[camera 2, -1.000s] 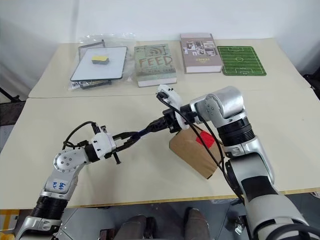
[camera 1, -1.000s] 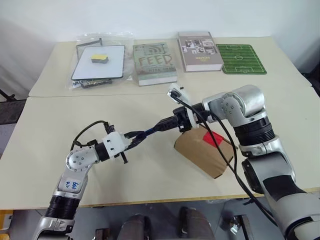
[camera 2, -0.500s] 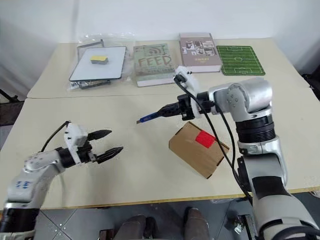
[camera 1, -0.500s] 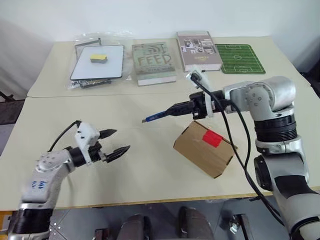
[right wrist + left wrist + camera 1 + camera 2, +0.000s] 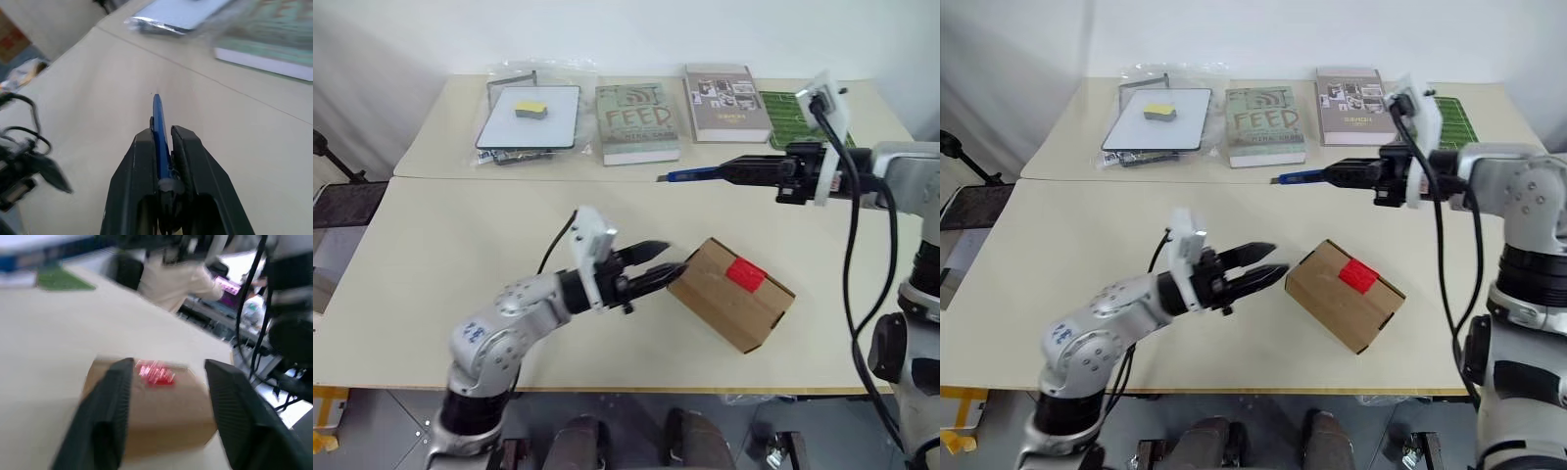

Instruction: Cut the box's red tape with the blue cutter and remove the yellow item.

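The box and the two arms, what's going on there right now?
The right gripper is shut on the blue cutter, holding it in the air beyond the box, tip pointing left. The left gripper is open, its fingertips at the box's left end, one finger to each side in the wrist view. The red tape on top looks uncut and the box lies closed on the table. No yellow item is out yet.
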